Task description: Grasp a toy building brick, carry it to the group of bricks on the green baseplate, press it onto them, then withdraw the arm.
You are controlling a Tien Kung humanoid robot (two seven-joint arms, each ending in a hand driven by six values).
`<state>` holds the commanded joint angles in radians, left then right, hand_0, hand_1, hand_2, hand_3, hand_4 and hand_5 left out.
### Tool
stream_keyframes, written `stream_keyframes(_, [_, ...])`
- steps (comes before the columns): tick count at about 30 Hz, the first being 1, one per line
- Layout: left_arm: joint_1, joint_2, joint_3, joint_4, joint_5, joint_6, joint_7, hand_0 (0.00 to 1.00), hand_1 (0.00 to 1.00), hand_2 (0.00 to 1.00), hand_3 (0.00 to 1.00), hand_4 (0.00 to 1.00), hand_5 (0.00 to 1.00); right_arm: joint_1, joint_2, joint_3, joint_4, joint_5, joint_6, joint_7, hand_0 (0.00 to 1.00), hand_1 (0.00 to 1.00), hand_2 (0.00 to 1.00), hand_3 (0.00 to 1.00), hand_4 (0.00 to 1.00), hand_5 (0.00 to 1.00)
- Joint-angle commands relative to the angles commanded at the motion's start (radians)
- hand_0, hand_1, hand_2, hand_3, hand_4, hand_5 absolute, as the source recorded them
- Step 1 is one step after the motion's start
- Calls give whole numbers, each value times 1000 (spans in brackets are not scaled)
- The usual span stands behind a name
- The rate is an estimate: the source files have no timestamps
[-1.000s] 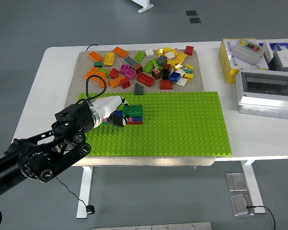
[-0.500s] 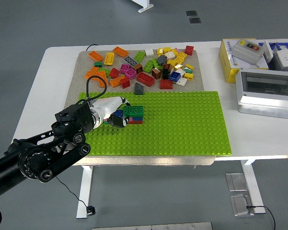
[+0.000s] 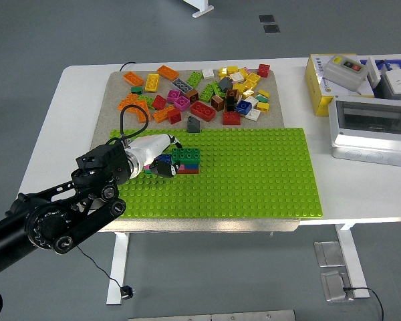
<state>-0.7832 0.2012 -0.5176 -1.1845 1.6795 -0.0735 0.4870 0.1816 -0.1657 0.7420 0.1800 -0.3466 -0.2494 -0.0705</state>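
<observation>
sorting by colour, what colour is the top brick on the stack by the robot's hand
Dark green, seen in the head view: the top brick sits on the stack beside the left hand.

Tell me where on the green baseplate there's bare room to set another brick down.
The green baseplate is bare right of the brick stack, out to its right edge, and along its near edge. It is crowded at the stack, where the left hand sits, and behind it at the loose brick pile.

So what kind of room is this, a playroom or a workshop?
Probably a robot test lab: a white table on a grey floor, loose toy bricks, and grey electrical boxes alongside.
</observation>
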Motion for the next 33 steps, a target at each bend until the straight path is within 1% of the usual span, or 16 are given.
stream_keyframes(2, [0,0,-3,-1,2,0,1,998,978,997,840,612,293,0,0,2,0,-2,0,0,682,637,633,669,356,797])
stream_keyframes(3, [1,1,-4,-1,3,0,1,998,982,998,859,750,398,0,0,3,0,-2,0,0,683,636,632,669,355,796])
stream_keyframes(14, [1,5,-6,-4,0,-7,4,998,982,998,864,767,415,1,-1,21,0,-19,-2,-4,684,638,632,669,354,796])
stream_keyframes(15, [2,6,-8,-6,1,-8,6,998,984,998,862,785,426,1,-1,22,0,-20,-2,-4,682,637,632,669,354,796])
stream_keyframes(22, [4,17,-39,-41,17,-28,24,998,985,998,869,785,433,0,-1,26,0,-24,-2,-5,682,637,632,669,354,796])
stream_keyframes(24, [5,21,-53,-59,26,-34,31,998,985,998,869,785,433,0,-1,28,0,-27,-3,-5,682,637,632,669,354,796])
stream_keyframes(26, [11,29,-75,-94,36,-41,44,998,985,998,869,785,433,0,-1,30,0,-29,-3,-6,682,637,632,669,354,796])
stream_keyframes(27, [14,34,-85,-111,40,-44,50,998,984,998,843,791,463,-1,-2,29,0,-29,-3,-6,682,637,632,669,354,796])
stream_keyframes(30, [28,52,-116,-177,59,-53,74,998,984,998,843,791,463,-3,-3,30,0,-29,-3,-5,682,637,632,669,354,796])
stream_keyframes(32, [33,59,-123,-206,67,-53,81,998,984,998,843,791,463,-4,-3,31,0,-30,-3,-5,682,637,632,669,354,796])
stream_keyframes(33, [36,63,-124,-227,74,-53,85,998,976,990,743,812,593,-4,-3,31,0,-31,-2,-5,683,637,632,669,354,796])
